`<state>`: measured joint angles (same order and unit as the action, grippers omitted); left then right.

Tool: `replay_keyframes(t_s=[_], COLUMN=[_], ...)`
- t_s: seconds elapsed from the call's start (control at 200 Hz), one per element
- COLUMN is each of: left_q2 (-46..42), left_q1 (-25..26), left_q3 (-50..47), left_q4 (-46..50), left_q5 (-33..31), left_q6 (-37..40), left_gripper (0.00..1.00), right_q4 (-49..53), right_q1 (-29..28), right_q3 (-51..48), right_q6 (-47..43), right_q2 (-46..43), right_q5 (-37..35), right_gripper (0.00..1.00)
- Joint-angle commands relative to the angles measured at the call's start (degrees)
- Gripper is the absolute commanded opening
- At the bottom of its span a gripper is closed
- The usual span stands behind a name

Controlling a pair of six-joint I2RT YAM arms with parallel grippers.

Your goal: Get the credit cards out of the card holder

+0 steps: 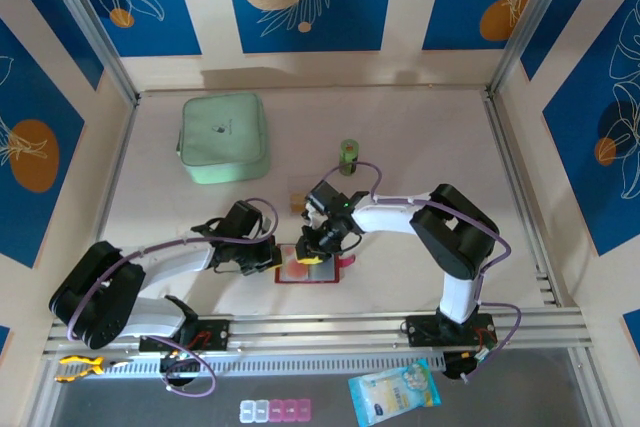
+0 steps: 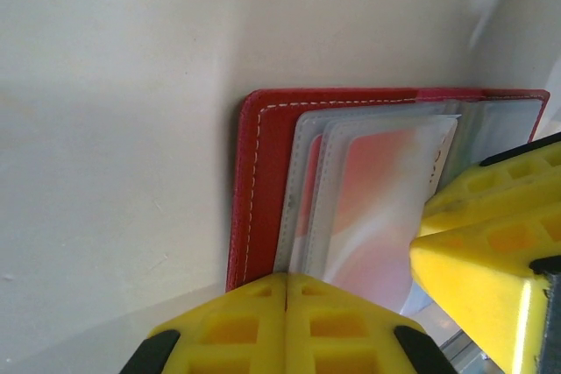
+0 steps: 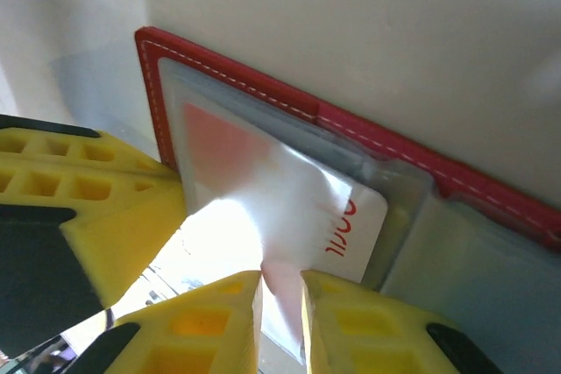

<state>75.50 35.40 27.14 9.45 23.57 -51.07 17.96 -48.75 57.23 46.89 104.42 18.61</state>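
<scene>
Card holder (image 1: 300, 271) lies open on the counter (image 1: 420, 127), near its near edge, between the two arms. Left claw (image 2: 286, 282) is clenched, fingers pressed together at the holder's left cover; we cannot tell whether it pinches anything. Right claw (image 3: 280, 282) is part open at the near edge of the whitish card (image 3: 351, 216), which has a red patch and sits among the clear sleeves (image 2: 302, 181).

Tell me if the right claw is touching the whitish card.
Cannot tell: in the right wrist view the card runs between fingers of the right claw, contact unclear.
</scene>
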Motion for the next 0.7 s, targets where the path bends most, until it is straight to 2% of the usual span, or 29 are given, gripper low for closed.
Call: replay_keyframes(t_s=[0.0, 0.38, 0.695], left_q2=[0.3, -1.7, -3.7], left_q1=[-0.5, -0.4, -0.4], left_q3=[-1.1, -1.0, 0.8], left_q4=[3.8, 6.0, 7.1], left_q5=[-1.5, -1.8, -1.9], left_q6=[0.2, 0.1, 0.2], left_gripper=[0.0, 0.0, 0.0], right_q4=[7.5, 9.1, 6.6], right_q1=[-0.6, -1.1, -1.0], right_q3=[1.3, 2.2, 0.7], right_q6=[-2.0, -2.7, -2.2], right_q2=[0.9, -0.6, -4.6], right_q5=[-5.8, -6.4, -5.7], right_gripper=[0.22, 0.22, 0.22])
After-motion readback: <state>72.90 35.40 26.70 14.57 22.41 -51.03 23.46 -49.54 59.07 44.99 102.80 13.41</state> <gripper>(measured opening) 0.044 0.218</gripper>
